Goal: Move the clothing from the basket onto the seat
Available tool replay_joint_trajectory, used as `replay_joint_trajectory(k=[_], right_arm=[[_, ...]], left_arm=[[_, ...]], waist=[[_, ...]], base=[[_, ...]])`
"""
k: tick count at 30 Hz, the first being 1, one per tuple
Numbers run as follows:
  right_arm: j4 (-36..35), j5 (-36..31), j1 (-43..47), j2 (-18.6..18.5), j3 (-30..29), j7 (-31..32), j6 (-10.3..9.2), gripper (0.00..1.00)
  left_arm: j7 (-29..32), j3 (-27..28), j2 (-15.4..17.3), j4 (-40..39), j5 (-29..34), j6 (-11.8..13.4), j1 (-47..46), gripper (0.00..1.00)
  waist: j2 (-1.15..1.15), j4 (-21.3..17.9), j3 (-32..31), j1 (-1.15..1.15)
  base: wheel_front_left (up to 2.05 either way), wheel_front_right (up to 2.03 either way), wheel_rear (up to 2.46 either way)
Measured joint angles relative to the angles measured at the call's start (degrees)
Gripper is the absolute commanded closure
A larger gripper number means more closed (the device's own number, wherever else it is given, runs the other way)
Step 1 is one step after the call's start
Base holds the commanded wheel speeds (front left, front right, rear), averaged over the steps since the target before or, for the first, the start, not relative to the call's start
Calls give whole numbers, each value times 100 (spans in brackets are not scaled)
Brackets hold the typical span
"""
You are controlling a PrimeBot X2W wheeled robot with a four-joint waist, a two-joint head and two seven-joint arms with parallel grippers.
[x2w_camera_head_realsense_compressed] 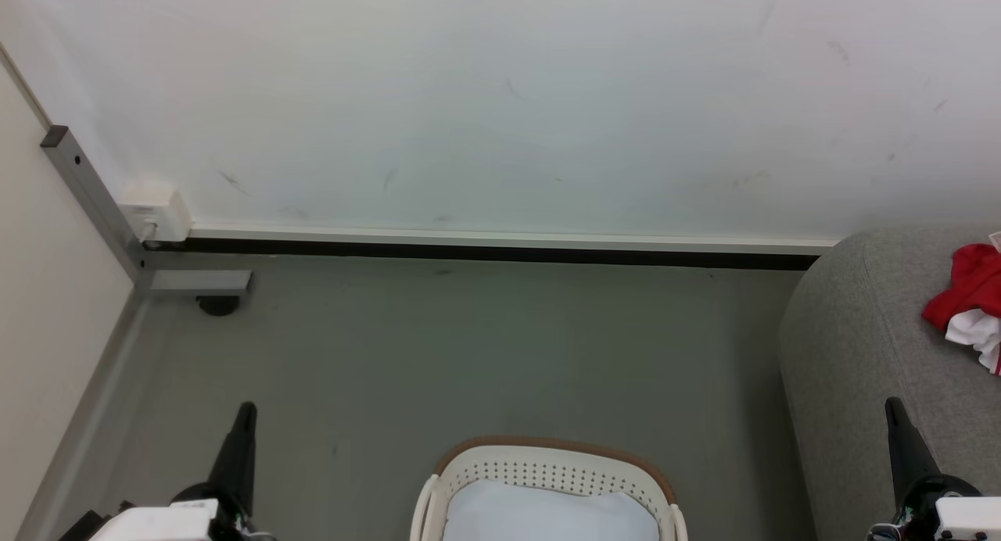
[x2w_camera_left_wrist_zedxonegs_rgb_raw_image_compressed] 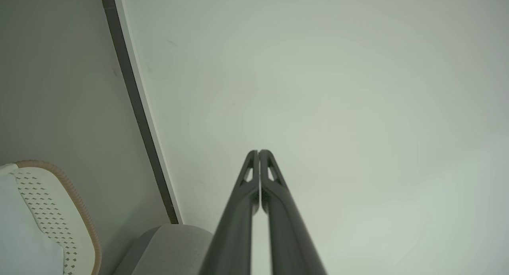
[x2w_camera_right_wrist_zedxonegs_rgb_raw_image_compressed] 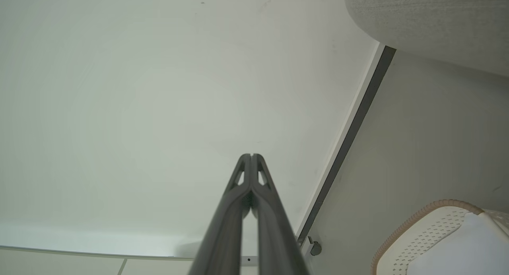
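The red clothing (x2w_camera_head_realsense_compressed: 970, 291) with white trim lies bunched on the grey seat (x2w_camera_head_realsense_compressed: 860, 353) at the right edge of the head view. The cream basket (x2w_camera_head_realsense_compressed: 547, 474) with its brown rim stands on the floor at the bottom centre, holding a plain white pad. My left gripper (x2w_camera_head_realsense_compressed: 246, 408) rises at the lower left, shut and empty, left of the basket. Over the seat's front at the lower right, my right gripper (x2w_camera_head_realsense_compressed: 893, 404) is shut on nothing too. Each wrist view shows its fingers pressed together, the left gripper (x2w_camera_left_wrist_zedxonegs_rgb_raw_image_compressed: 258, 151) and the right gripper (x2w_camera_right_wrist_zedxonegs_rgb_raw_image_compressed: 251, 155), both pointing at the wall, with the basket (x2w_camera_left_wrist_zedxonegs_rgb_raw_image_compressed: 59, 211) (x2w_camera_right_wrist_zedxonegs_rgb_raw_image_compressed: 429, 231) and the seat (x2w_camera_left_wrist_zedxonegs_rgb_raw_image_compressed: 171, 247) (x2w_camera_right_wrist_zedxonegs_rgb_raw_image_compressed: 429, 20) at the edges.
A white wall with a dark baseboard (x2w_camera_head_realsense_compressed: 485, 252) closes the far side. A grey metal post and bracket with a white box (x2w_camera_head_realsense_compressed: 156, 211) stand in the left corner. Grey floor (x2w_camera_head_realsense_compressed: 469, 353) spreads between the wall and the basket.
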Motion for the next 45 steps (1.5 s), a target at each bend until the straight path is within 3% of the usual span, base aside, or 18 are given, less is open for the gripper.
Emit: replay_joint_trajectory(k=[8, 45], right_arm=[[-33, 282, -15, -3, -26, 57, 0, 100], [-37, 282, -19, -5, -27, 58, 0, 100]], left_arm=[[57, 9, 4, -2, -237, -2, -47, 100], [57, 12, 5, -2, -237, -9, -49, 100]], waist=[[0, 34, 18, 0], [0, 33, 18, 0]], base=[[0, 0, 0], [0, 0, 0]])
